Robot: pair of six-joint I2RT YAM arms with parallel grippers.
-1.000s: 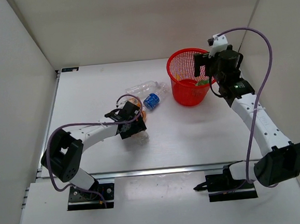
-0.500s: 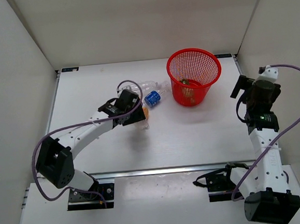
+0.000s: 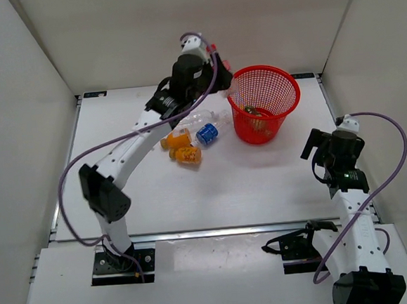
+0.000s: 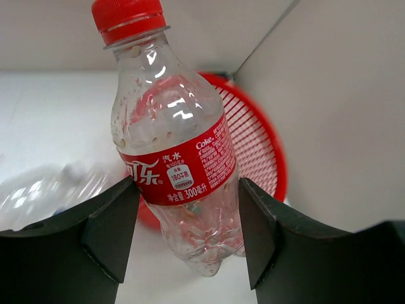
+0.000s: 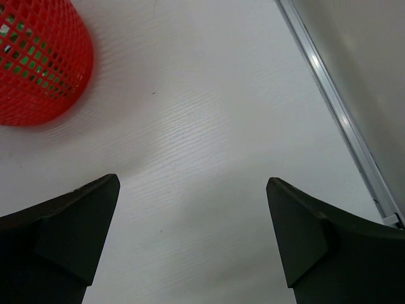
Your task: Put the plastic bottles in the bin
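Left wrist: red-labelled Coke bottle (image 4: 177, 158)

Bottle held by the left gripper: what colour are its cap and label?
Red cap, red label with white lettering, clear bottle; best in the left wrist view.

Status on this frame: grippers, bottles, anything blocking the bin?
Left gripper shut on red-labelled clear plastic bottle, aloft beside round red mesh bin. Right gripper open, empty. Two orange bottles, blue-labelled bottle on table. Bin mouth unobstructed.
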